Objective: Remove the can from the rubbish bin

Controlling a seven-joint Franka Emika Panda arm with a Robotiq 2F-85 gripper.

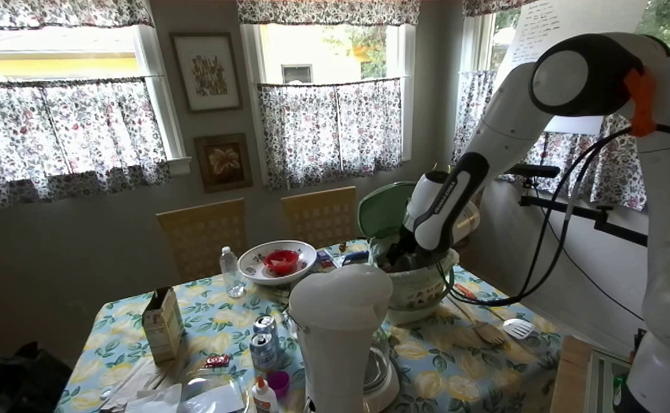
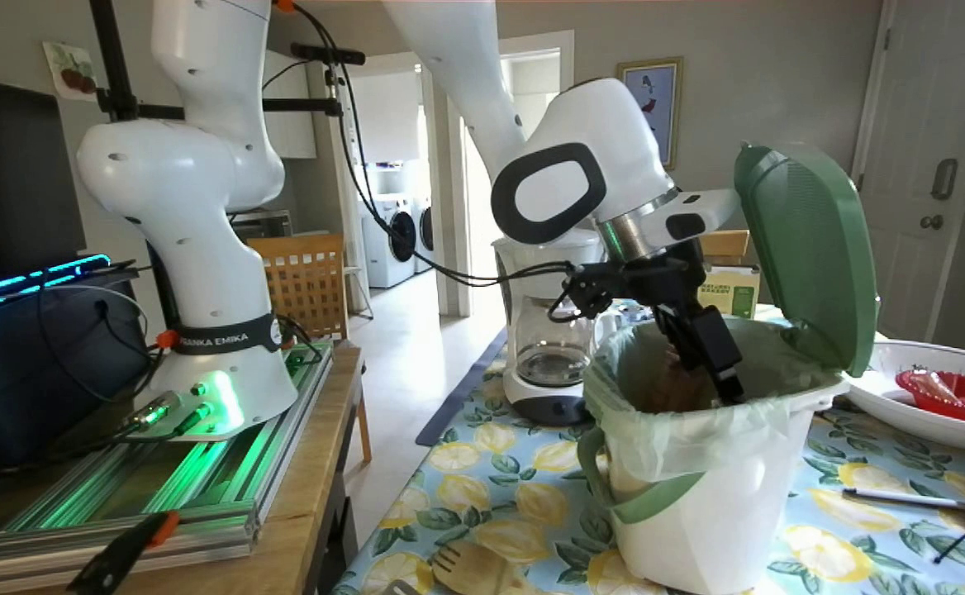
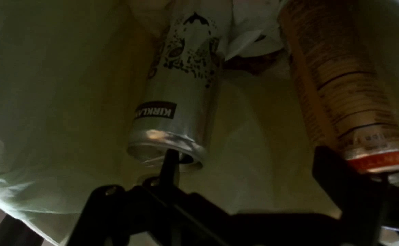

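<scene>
The rubbish bin (image 2: 697,512) stands on the table, also in an exterior view (image 1: 418,295), with its green lid (image 2: 813,248) raised and a pale liner inside. My gripper (image 3: 247,152) is open and reaches down into the bin; in an exterior view one finger (image 2: 715,351) shows at the bin's mouth. In the wrist view a silver can (image 3: 186,95) lies at the left finger, which overlaps its open end. An orange-brown can (image 3: 343,85) with a red rim lies behind the right finger. Nothing is between the fingers. Whether the fingers touch either can I cannot tell.
The white coffee maker (image 1: 341,321) stands beside the bin, also in an exterior view (image 2: 549,355). A white bowl (image 1: 249,261) holding a red dish (image 1: 281,261) is near it. Two cans (image 1: 263,351), a bottle (image 1: 232,275) and a wooden utensil (image 1: 489,332) are on the table.
</scene>
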